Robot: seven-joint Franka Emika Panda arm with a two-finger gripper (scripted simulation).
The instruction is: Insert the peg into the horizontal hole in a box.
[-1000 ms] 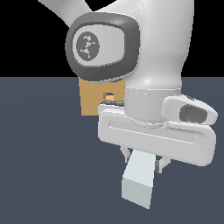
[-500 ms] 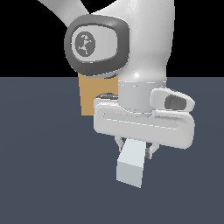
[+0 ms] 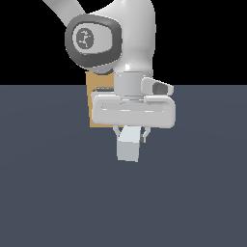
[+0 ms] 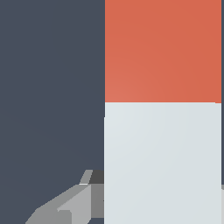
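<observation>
My gripper [image 3: 130,134] is shut on the peg [image 3: 129,144], a pale grey-white bar whose near end points toward the camera in the exterior view. In the wrist view the peg [image 4: 162,162] fills much of the picture, pale grey near the fingers [image 4: 70,205] and red-orange at its far end. The tan box [image 3: 99,103] stands behind the arm on the exterior view's left, mostly hidden by the hand and wrist. Its hole is hidden behind the arm.
The dark grey-blue floor [image 3: 48,193] spreads all around. The arm's large white link with a dark joint cap [image 3: 91,41] hangs above the box.
The gripper with the peg has moved toward the exterior view's left and risen a little, so it now covers more of the box. The peg looks shorter, pointing more at the camera.
</observation>
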